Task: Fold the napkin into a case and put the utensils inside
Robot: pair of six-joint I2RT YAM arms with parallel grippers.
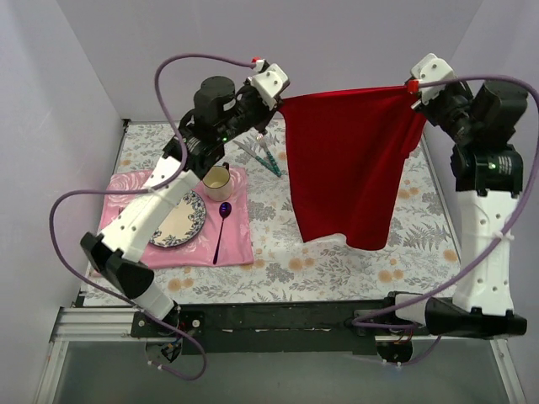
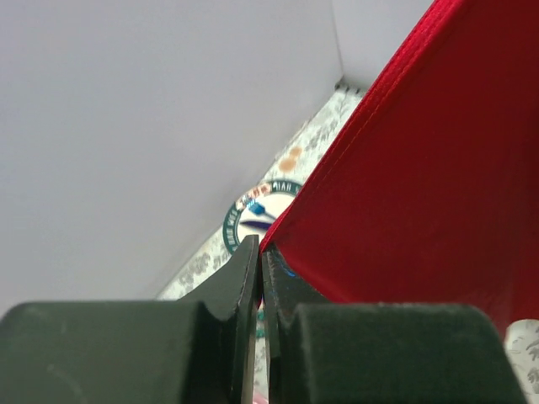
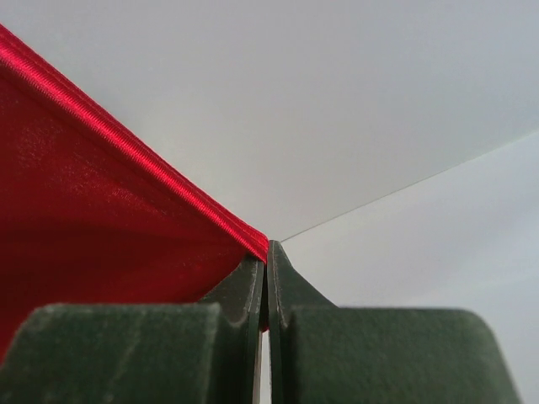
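The red napkin (image 1: 349,164) hangs in the air, stretched between both arms, its lower edge drooping to the table. My left gripper (image 1: 282,99) is shut on its upper left corner; in the left wrist view the napkin (image 2: 421,185) runs up to the right from the pinched tips of that gripper (image 2: 260,250). My right gripper (image 1: 413,87) is shut on the upper right corner; its own camera shows the napkin (image 3: 101,219) to the left of the gripper (image 3: 267,250). The utensils (image 1: 265,157), with teal handles, lie on the table left of the hanging cloth, partly under the left arm.
A pink rose-patterned placemat (image 1: 240,240) lies at the left with a patterned plate (image 1: 187,220), a cream mug (image 1: 218,178) and a purple spoon (image 1: 221,229). White walls close in the floral table (image 1: 337,269) at the back and sides.
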